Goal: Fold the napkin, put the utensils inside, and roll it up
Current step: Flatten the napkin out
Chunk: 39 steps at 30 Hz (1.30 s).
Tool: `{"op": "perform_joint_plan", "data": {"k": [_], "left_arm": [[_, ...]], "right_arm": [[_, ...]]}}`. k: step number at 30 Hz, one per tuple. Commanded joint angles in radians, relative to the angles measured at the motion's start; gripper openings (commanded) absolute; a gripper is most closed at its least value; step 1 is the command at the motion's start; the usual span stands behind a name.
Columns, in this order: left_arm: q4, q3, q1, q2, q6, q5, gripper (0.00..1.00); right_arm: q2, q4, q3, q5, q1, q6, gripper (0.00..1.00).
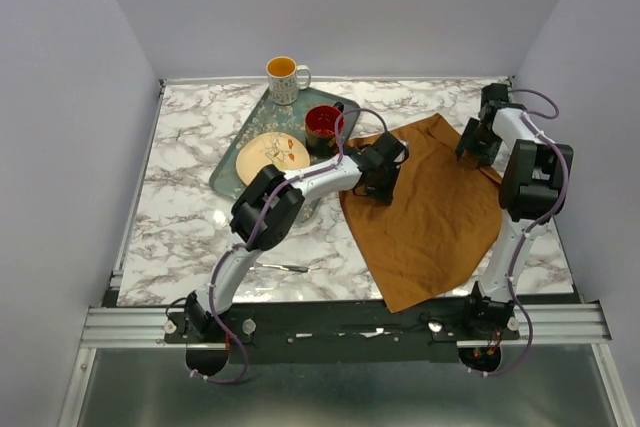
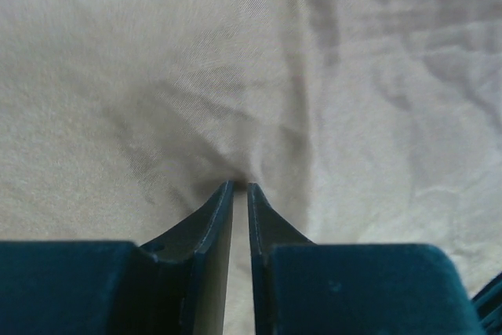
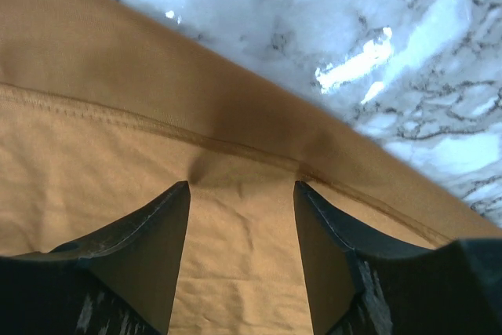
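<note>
1. Two arms work at the napkin (image 1: 430,217). It lies spread and wrinkled on the table (image 1: 180,207) and is not yet folded. The left arm (image 1: 300,182) reaches across to the napkin's left edge, and the right arm (image 1: 530,182) bends over its far right edge.
2. The left jaws are almost closed, with only a thin slit between them. The cloth puckers just at their tips, but I cannot tell if a fold is really pinched or only pressed.
3. The right jaws stand clearly open, tips down just inside the napkin's stitched hem. Flat cloth lies between them and nothing is held.
4. If the left pinch is shallow, this thin cloth may slip out during a lift, and the fold would come out crooked.
5. If one arm pulls while the other only presses, the napkin may drag and bunch instead of folding.
6. The napkin's near corner reaches the near edge of the table, so a pull toward the arm bases could send it over.
7. Just left of the napkin's far corner stand the tray (image 1: 228,162), the plate (image 1: 262,152) and a red cup (image 1: 322,124). I think a wide swing of the left arm could knock the cup.
8. There is open room left of the napkin's near half, where one slim utensil (image 1: 285,267) lies well apart from it. To the right of the napkin, little table remains.
</note>
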State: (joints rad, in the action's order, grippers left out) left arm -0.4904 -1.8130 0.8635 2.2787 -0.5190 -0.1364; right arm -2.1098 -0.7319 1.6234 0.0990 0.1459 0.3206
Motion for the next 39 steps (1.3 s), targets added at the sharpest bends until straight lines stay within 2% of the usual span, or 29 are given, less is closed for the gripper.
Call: {"op": "perform_joint_plan", "data": {"k": [1, 3, 5, 10, 17, 19, 20, 21, 22, 23, 25, 28, 31, 36, 39], "left_arm": [[0.033, 0.061, 0.003, -0.018, -0.018, -0.026, 0.26], [0.041, 0.079, 0.003, -0.025, -0.018, -0.020, 0.30], [0.041, 0.086, 0.003, -0.028, -0.018, -0.009, 0.41], [0.044, 0.115, 0.005, -0.031, -0.015, 0.008, 0.52], [0.055, 0.176, 0.008, -0.059, 0.000, 0.034, 0.87], [0.046, 0.162, 0.017, -0.065, 0.025, 0.061, 0.91], [0.042, 0.155, 0.020, -0.065, 0.031, 0.066, 0.91], [0.039, 0.141, 0.022, -0.064, 0.033, 0.069, 0.91], [0.039, 0.130, 0.028, -0.058, 0.027, 0.058, 0.91], [0.045, 0.126, 0.031, -0.061, 0.024, 0.055, 0.91], [0.056, 0.132, 0.040, -0.068, 0.019, 0.049, 0.91], [0.073, 0.145, 0.045, -0.081, 0.016, 0.037, 0.91], [0.079, 0.162, 0.049, -0.091, 0.017, 0.026, 0.91], [0.101, 0.178, 0.062, -0.094, 0.013, 0.014, 0.91], [0.099, 0.165, 0.065, -0.088, 0.007, 0.011, 0.91]], "right_arm": [[-0.065, -0.073, 0.098, 0.030, 0.009, 0.002, 0.64], [-0.093, -0.113, 0.148, 0.028, 0.009, 0.003, 0.65], [-0.116, -0.124, 0.174, 0.030, 0.009, 0.014, 0.65], [-0.182, -0.156, 0.314, 0.034, 0.014, 0.025, 0.66], [-0.315, -0.199, 0.593, 0.100, 0.055, 0.020, 0.66], [-0.291, -0.166, 0.596, 0.052, 0.037, -0.014, 0.69], [-0.227, -0.146, 0.578, 0.041, 0.023, -0.059, 0.77], [-0.187, -0.083, 0.484, 0.059, 0.008, -0.083, 0.83], [-0.053, 0.013, 0.352, 0.098, -0.041, -0.182, 0.95], [-0.024, 0.055, 0.284, 0.065, -0.051, -0.210, 0.95], [-0.006, 0.063, 0.253, 0.024, -0.068, -0.291, 0.95], [-0.030, 0.049, 0.225, 0.045, -0.098, -0.417, 0.95], [-0.078, 0.014, 0.247, 0.080, -0.129, -0.471, 0.95], [-0.072, 0.163, 0.224, 0.088, -0.216, -0.437, 0.95], [-0.127, 0.173, 0.303, 0.125, -0.256, -0.399, 0.89]]}}
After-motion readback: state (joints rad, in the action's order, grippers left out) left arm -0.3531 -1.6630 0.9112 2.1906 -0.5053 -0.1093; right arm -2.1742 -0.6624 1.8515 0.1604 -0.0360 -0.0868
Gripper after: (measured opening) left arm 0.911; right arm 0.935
